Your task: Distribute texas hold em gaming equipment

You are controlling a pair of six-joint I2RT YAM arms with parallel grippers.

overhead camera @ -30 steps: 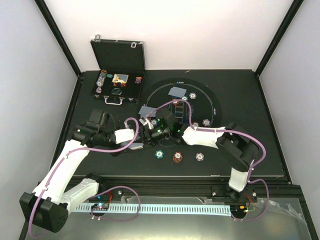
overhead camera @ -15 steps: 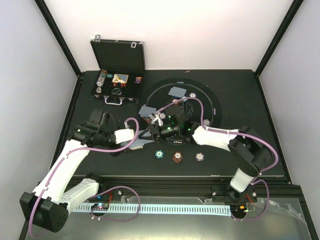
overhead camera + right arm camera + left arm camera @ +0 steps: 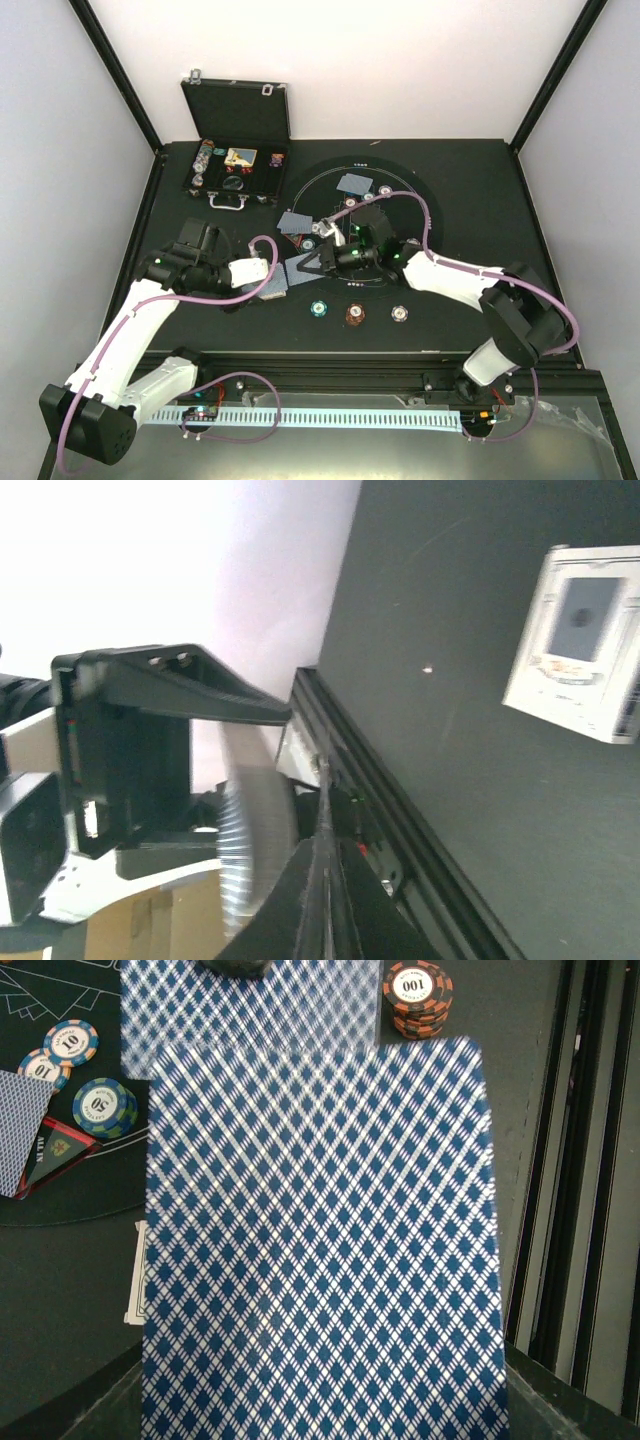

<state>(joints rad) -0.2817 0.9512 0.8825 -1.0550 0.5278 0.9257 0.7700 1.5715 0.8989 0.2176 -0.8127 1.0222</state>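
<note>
My left gripper (image 3: 263, 279) is shut on a deck of blue-backed playing cards (image 3: 273, 286); the top card (image 3: 320, 1250) fills the left wrist view and hides the fingers. My right gripper (image 3: 322, 259) is shut on one card (image 3: 300, 268) just right of the deck, seen edge-on between the jaws (image 3: 322, 815). Teal (image 3: 319, 307), red-brown (image 3: 354, 314) and white (image 3: 399, 313) chips lie in front. A red triangle marker (image 3: 55, 1150) lies beyond the deck.
The round black mat (image 3: 425, 215) holds two dealt pairs of cards (image 3: 354, 183) (image 3: 293, 221) and chips (image 3: 385, 191) (image 3: 413, 243). The open black case (image 3: 236, 150) stands at the back left. A white card box (image 3: 578, 655) lies on the table. The table's front rail (image 3: 400, 352) runs before the chips.
The right gripper has closed on a card at the deck and drawn it to the right, its arm swinging out over the mat. The left arm has stayed still.
</note>
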